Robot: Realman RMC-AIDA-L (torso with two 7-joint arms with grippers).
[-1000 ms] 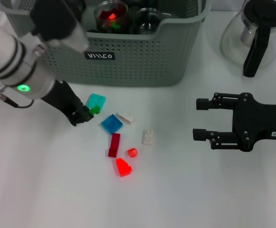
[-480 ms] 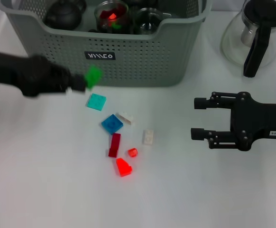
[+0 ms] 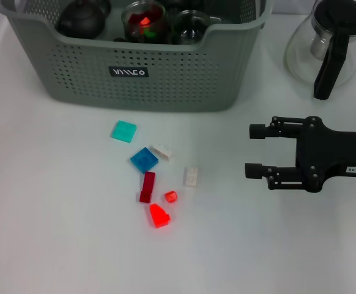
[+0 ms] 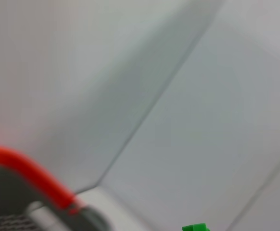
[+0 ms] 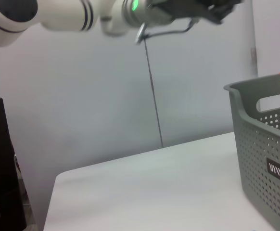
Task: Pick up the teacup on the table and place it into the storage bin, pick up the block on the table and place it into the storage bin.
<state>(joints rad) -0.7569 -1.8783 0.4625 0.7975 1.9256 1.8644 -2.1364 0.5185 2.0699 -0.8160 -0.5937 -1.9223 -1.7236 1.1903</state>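
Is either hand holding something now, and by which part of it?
Left hand apparently carries a small green plastic block; the gripped part is hidden. Right hand holds nothing.

The white worktop [image 3: 55, 233] is carrying the storage bin [image 3: 166, 79] at the rear and a glass teapot [image 3: 328, 49] beside it. Loose blocks are lying in front: teal [image 3: 124, 131], blue [image 3: 144, 160], two white [image 3: 161, 151] [image 3: 191, 176], dark red [image 3: 147, 187], and two bright red [image 3: 170, 196] [image 3: 159, 215].

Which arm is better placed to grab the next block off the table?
Right. The right gripper sits open, low over the table, nearest the white block. The left gripper is up high, outside the head view.
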